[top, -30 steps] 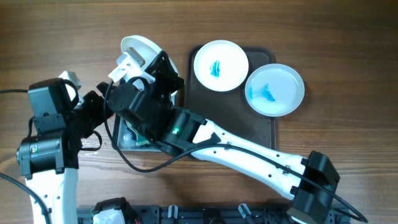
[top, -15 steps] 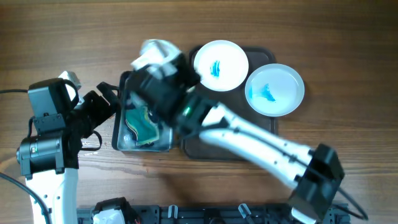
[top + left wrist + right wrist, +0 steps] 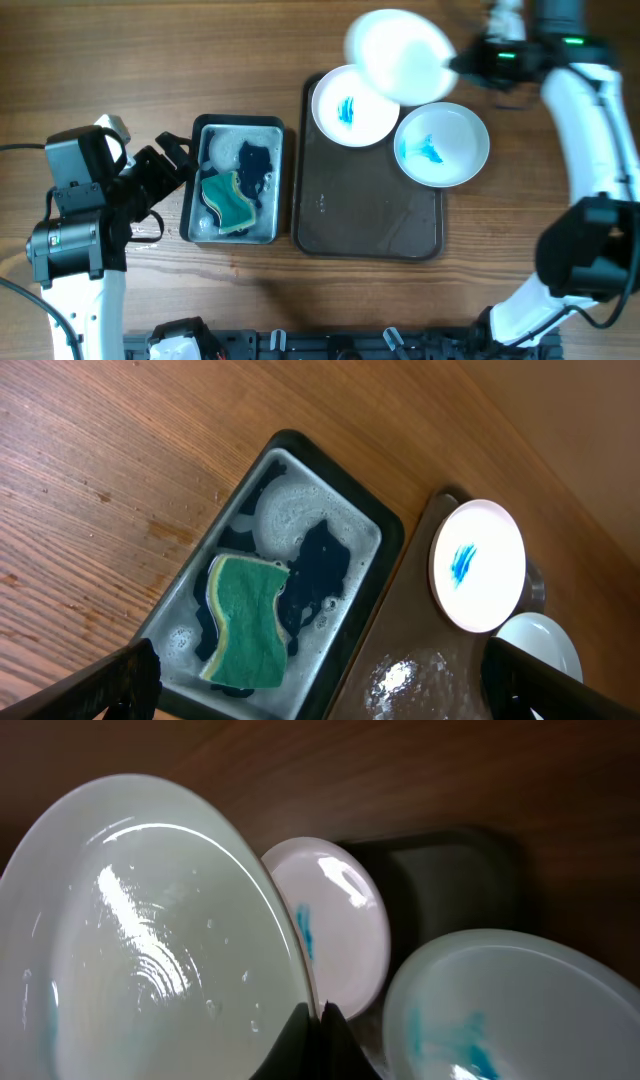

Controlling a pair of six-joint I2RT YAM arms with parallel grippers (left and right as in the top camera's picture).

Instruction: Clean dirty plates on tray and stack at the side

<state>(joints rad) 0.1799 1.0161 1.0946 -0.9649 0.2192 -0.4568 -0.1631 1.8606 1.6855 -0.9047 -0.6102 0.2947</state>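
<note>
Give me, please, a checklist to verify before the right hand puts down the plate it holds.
1. Right hand pinches the held plate at its rim: ok.
2. Held plate without blue stain: ok on the wet face that the right wrist view shows.
3. Bare table right of the tray for stacking: ok.
4. Left hand open, beside the basin, off the tray: ok.
5. Tray finished: not ok, the first dirty plate and the second dirty plate lie on it, both stained blue.
</note>
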